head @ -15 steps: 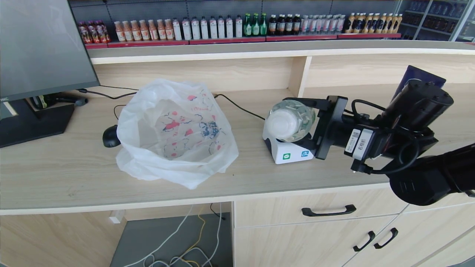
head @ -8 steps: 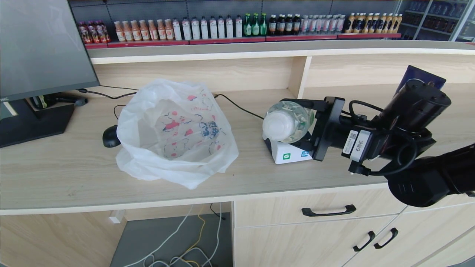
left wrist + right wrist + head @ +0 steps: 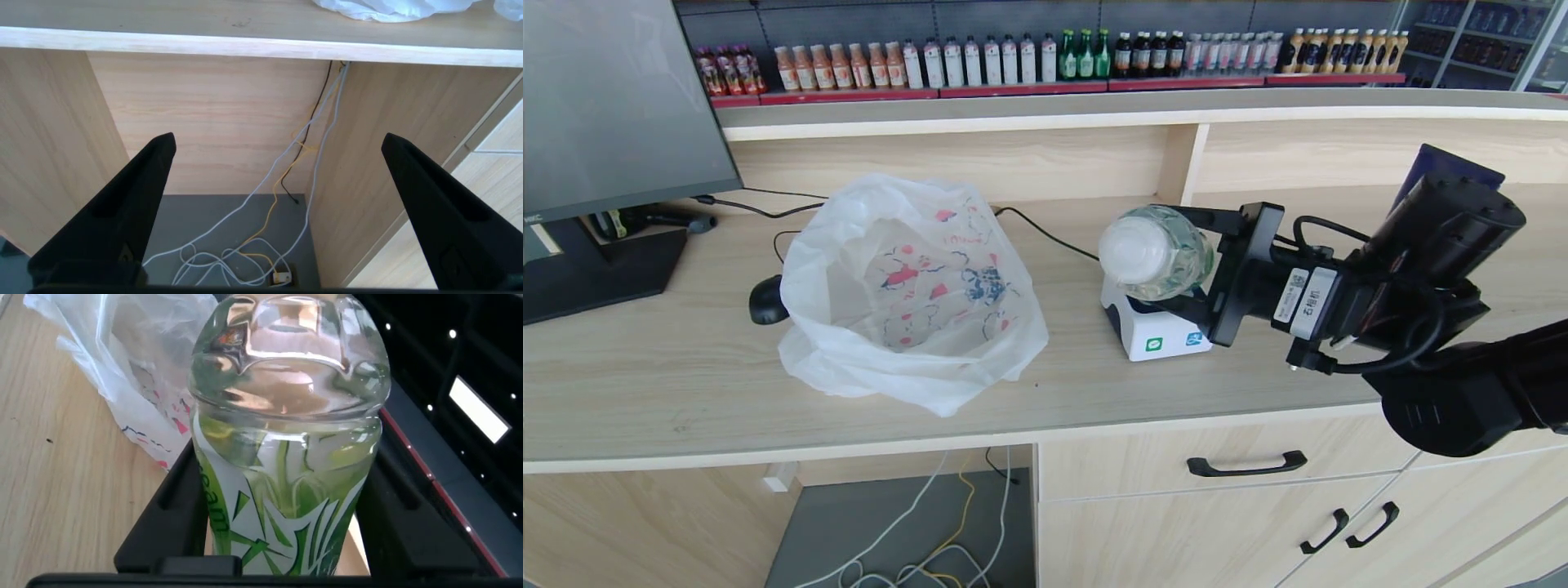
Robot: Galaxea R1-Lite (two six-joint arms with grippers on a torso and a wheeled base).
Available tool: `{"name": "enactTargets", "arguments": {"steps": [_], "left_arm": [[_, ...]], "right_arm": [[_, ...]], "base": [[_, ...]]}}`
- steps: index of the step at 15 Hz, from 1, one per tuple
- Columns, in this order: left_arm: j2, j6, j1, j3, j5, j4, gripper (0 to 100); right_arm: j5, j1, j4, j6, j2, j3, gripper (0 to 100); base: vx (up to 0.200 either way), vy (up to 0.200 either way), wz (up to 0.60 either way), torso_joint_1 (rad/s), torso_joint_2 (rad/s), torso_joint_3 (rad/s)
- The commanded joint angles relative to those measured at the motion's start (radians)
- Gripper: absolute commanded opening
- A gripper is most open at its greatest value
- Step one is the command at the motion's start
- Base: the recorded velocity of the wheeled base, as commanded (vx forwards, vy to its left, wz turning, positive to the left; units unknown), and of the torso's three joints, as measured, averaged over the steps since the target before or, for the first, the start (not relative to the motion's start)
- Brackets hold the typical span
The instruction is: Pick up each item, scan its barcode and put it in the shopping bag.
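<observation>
In front of the counter [image 3: 686, 384], above the height of its top, the left gripper [image 3: 278, 139] is held out with jaws wide apart, loose cables [image 3: 270, 196] trailing beyond it. On the counter, the white printed shopping bag [image 3: 907, 294] is sitting open. Near it, the right gripper [image 3: 1188, 260] is keeping its jaws clamped on a clear bottle [image 3: 1152, 253], held roughly upright with its white cap up. The right wrist view is revealing a green-and-white label, while the head view is placing the bottle just above the white scanner [image 3: 1156, 339]. Drink shelves [image 3: 1045, 57] are lining the back.
</observation>
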Motion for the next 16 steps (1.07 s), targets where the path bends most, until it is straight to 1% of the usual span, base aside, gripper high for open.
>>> {"name": "enactTargets", "arguments": {"steps": [1, 4, 8, 9, 10, 13, 15, 16], "left_arm": [[0.0, 0.0, 0.0, 0.0, 0.0, 0.0, 100], [0.0, 0.0, 0.0, 0.0, 0.0, 0.0, 100], [0.0, 0.0, 0.0, 0.0, 0.0, 0.0, 100], [0.0, 0.0, 0.0, 0.0, 0.0, 0.0, 100], [0.0, 0.0, -0.001, 0.0, 0.0, 0.0, 100], [0.0, 0.002, 0.0, 0.0, 0.0, 0.0, 100], [0.0, 0.0, 0.0, 0.0, 0.0, 0.0, 100], [0.0, 0.0, -0.001, 0.0, 0.0, 0.0, 100]], "right_arm": [[-0.026, 0.001, -0.005, 0.033, -0.019, -0.015, 0], [-0.092, 0.002, -0.008, 0.128, -0.047, -0.049, 0], [-0.123, 0.028, -0.01, 0.211, -0.068, -0.04, 0], [-0.146, 0.035, -0.011, 0.237, -0.081, -0.04, 0], [-0.171, 0.041, -0.014, 0.275, -0.093, -0.041, 0], [-0.192, 0.065, -0.028, 0.373, -0.108, -0.041, 0], [-0.246, 0.067, -0.115, 0.488, -0.102, -0.02, 0], [-0.3, 0.067, -0.155, 0.538, -0.098, 0.003, 0]], "base": [[0.0, 0.0, 0.0, 0.0, 0.0, 0.0], [0.0, 0.0, 0.0, 0.0, 0.0, 0.0], [0.0, 0.0, 0.0, 0.0, 0.0, 0.0], [0.0, 0.0, 0.0, 0.0, 0.0, 0.0], [0.0, 0.0, 0.0, 0.0, 0.0, 0.0], [0.0, 0.0, 0.0, 0.0, 0.0, 0.0], [0.0, 0.0, 0.0, 0.0, 0.0, 0.0], [0.0, 0.0, 0.0, 0.0, 0.0, 0.0]]}}
